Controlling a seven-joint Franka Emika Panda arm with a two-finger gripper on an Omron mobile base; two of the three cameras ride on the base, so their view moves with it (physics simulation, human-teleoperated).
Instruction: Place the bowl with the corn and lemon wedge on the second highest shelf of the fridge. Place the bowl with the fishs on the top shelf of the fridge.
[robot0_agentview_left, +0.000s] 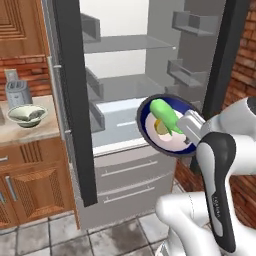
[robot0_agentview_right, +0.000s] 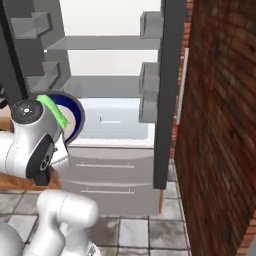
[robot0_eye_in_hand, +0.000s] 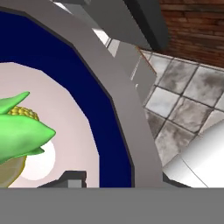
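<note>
Corn sits in the blue-rimmed bowl, center frame, gripper clamped on its rim, carrying it toward the fridge shelf.

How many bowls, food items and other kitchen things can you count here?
Bowls: 2, the blue-rimmed bowl in the gripper and the pale bowl on the counter.
Corn cobs: 1.
Lemon wedges: 1.
Toasters: 1.
Fridges: 1, open.
Fish: 2.
Total: 8.
</note>
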